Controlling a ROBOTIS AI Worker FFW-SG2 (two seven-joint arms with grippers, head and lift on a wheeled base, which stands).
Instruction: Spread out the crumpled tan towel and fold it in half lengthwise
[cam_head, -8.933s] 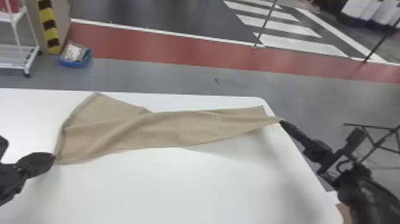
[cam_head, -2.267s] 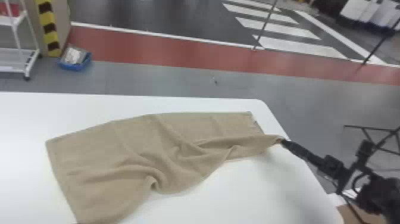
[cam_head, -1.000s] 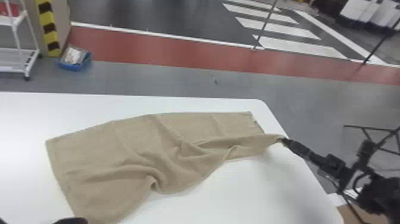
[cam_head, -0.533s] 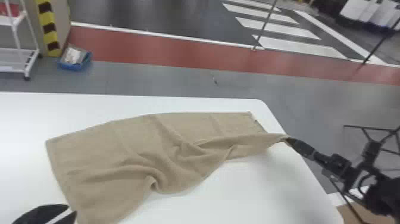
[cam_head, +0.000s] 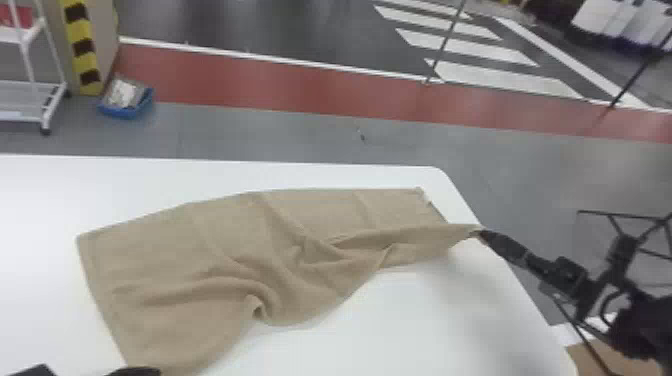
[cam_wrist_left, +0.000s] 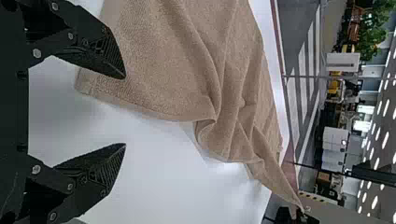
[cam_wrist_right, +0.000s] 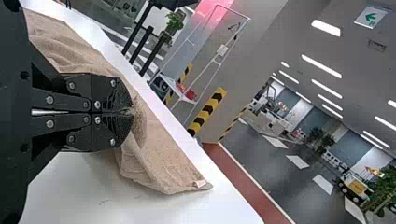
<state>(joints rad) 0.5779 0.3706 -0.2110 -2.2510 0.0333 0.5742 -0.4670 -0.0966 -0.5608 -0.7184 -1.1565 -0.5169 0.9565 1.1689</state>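
- My left gripper (cam_wrist_left: 125, 111) stands wide at the near left corner of the tan towel (cam_head: 200, 265), nothing between its fingers; if I close with one finger riding above the cloth, I could miss the edge or bunch it.
- My right gripper (cam_wrist_right: 133, 112) pinches the near right corner, fingers pressed together; so small a bite may slip if I pull hard from the left.
- The towel lies across the white table (cam_head: 425, 325), its near edge rucked in the middle; if I fold before tensioning that edge, the wrinkles would likely go into the fold.
- Against the earliest frame, the towel covers more table and my left gripper has released it; since the latest earlier one, my left fingers have parted further.
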